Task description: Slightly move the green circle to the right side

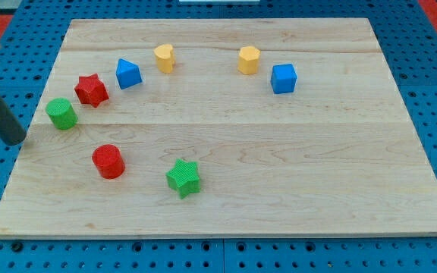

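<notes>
Our rod is cut off at the frame's left edge, so there is no end effector to call apart or together; our tip (14, 141) rests at the table (279, 189) edge, just left of the green circle (61, 113), apparently not touching. Wood-grain table at centre-left: ribbed red star (91, 89), blue triangle-like block (127, 73), red circle (108, 161), green star (183, 177).

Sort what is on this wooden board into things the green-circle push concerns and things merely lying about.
Job in hand:
- green round block, near the view's left edge
- my tip, just to the view's left of it, apart

Lying about:
- red star block
- blue block
- yellow block
- yellow hexagonal block
- blue cube
- red round block
- green star block
- wooden board
</notes>
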{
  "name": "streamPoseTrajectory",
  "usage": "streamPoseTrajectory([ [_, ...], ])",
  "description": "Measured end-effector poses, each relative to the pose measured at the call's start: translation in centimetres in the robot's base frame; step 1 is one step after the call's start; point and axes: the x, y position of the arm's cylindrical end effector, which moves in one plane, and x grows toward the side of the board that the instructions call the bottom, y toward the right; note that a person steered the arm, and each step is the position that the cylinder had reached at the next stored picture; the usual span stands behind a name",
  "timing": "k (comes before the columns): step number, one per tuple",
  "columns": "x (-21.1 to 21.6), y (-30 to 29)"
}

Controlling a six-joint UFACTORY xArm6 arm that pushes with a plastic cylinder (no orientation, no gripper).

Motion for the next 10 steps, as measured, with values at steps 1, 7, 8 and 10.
streamPoseTrajectory([
  [1,-5.6,0.9],
  [7,13.7,9.9],
  [8,15.6,16.5],
  [10,13.6,32.4],
])
